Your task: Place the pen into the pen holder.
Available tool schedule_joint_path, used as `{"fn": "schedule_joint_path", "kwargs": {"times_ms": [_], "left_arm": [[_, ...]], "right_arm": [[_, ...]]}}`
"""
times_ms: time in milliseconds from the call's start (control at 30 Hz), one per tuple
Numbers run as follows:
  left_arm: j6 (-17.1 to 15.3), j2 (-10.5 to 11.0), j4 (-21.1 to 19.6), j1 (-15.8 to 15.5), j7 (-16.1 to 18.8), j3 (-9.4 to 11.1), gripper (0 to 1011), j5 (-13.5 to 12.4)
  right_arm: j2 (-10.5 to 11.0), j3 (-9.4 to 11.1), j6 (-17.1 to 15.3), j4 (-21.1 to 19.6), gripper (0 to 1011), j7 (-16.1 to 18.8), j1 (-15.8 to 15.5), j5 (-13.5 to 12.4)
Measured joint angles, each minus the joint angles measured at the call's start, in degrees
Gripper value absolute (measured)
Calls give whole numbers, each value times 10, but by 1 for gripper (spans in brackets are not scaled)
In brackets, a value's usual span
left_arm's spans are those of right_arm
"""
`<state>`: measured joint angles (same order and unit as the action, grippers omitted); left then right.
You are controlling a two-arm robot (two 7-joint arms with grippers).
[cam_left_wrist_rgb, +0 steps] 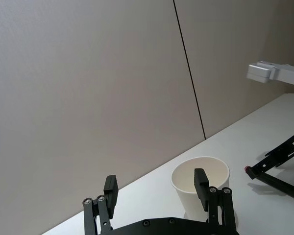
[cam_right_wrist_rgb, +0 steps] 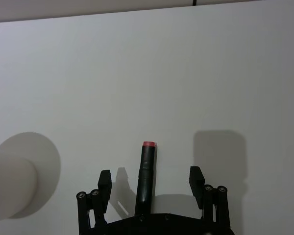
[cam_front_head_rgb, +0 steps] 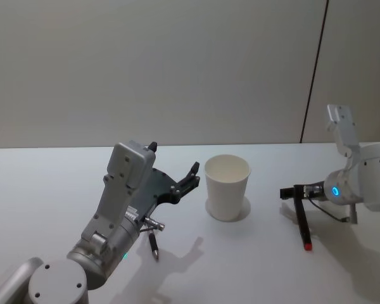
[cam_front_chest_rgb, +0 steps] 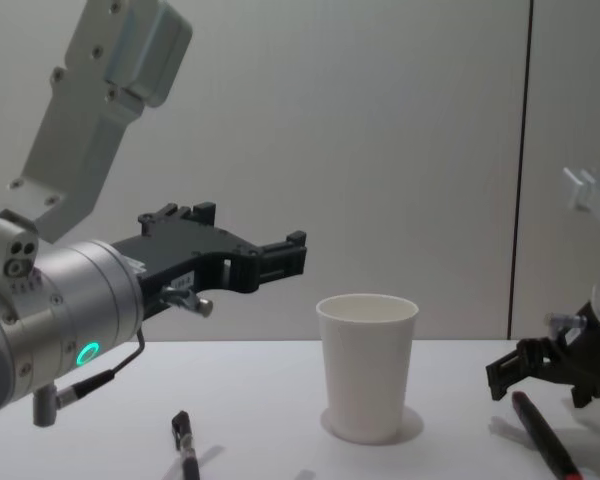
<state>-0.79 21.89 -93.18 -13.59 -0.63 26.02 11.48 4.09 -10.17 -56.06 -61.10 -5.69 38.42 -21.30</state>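
We saw the red-tipped pen (cam_front_head_rgb: 302,223) lying flat on the white tabletop (cam_front_head_rgb: 50,183) at the lower right of the head view. It lay apart from the pen holder (cam_front_head_rgb: 227,187), which stood upright at centre, with bare tabletop between them. The right gripper (cam_right_wrist_rgb: 150,175) hung low over it, fingers spread open on either side of the barrel. A second dark pen (cam_front_head_rgb: 154,244) lay at lower left beneath the left gripper (cam_front_head_rgb: 175,159), which hovered above the tabletop, open and empty.
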Motion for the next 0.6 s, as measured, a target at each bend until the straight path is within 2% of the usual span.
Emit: {"fn": "schedule_joint_path", "kwargs": {"times_ms": [367,600], "left_arm": [[0,0,0,0,0,0,1003,0],[0,0,0,0,0,0,1003,0]], "right_arm": [[-7,-12,-5,36,1001,27,26,39],[-11,-16,-5,54,1001,37,38,53]]}}
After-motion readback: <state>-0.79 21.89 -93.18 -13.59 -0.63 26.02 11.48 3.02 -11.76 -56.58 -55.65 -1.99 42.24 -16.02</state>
